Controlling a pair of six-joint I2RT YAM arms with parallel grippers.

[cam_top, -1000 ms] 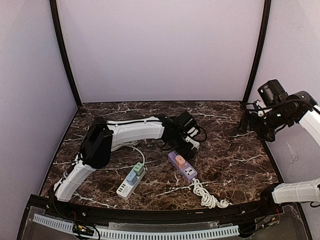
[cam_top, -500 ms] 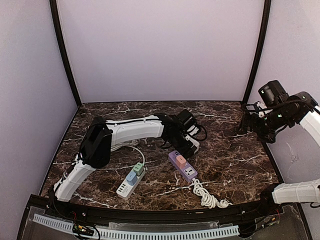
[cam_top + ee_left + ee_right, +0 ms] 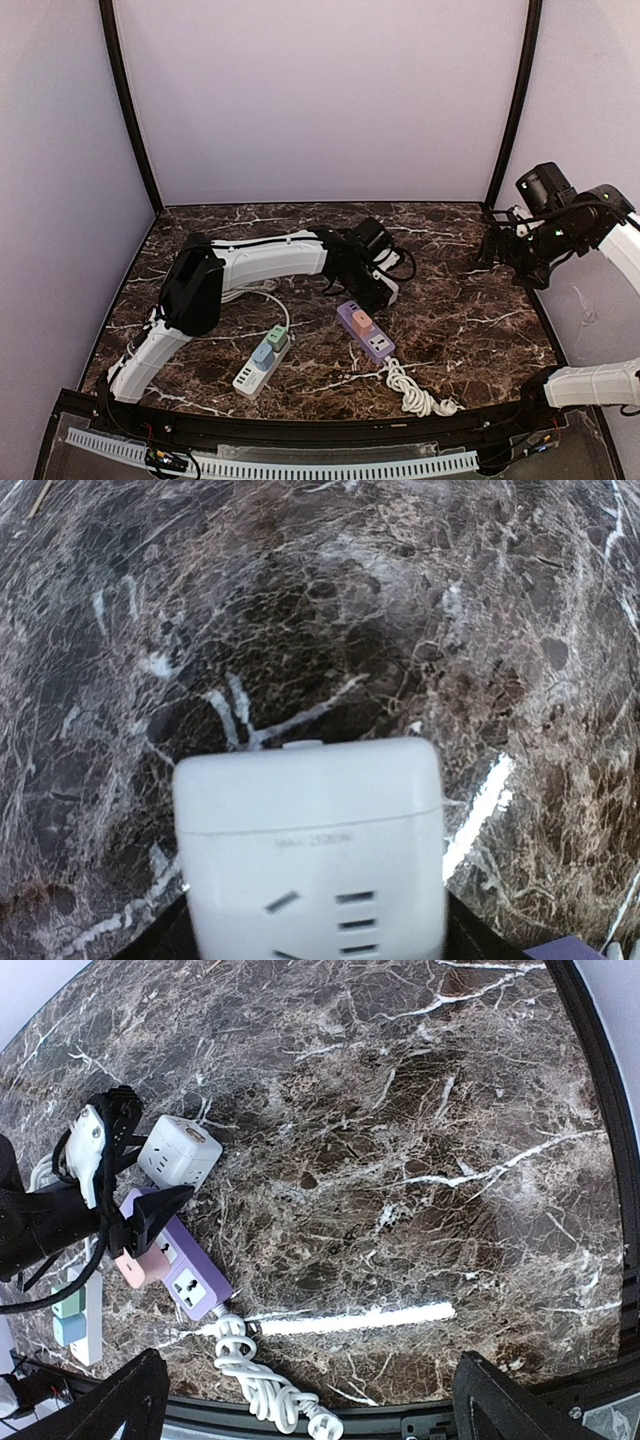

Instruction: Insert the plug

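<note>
Left hand [image 3: 375, 290] is low over the dark marble counter [image 3: 470, 320] near its middle, to the right of a white power strip [image 3: 248, 378] that carries a green adapter [image 3: 277, 337] and a blue adapter [image 3: 262, 353]. The white cube adapter [image 3: 310, 820] sits on the counter right at this hand's tips. In the left wrist view it fills the space between the two dark fingers [image 3: 478, 942], one at each lower side of it. The fingers stand well apart around the cube, but I cannot tell whether they press on it or only flank it.

The cube is plain white with rounded corners. A thin seam runs round it near one face, with faint grey print just under the seam. The face toward the wrist camera shows two slanted slots and three short flat ones.

Just beside the cube, on its near side, lies the purple power strip [image 3: 366, 331], set at a slant, with a pink adapter [image 3: 361, 321] plugged in. A white coiled cord [image 3: 408, 385] runs from the strip's near end toward the front edge.

Far right, the right hand [image 3: 492, 250] hangs above the counter's edge, well apart from everything, its jaws spread wide and holding nothing.
</note>
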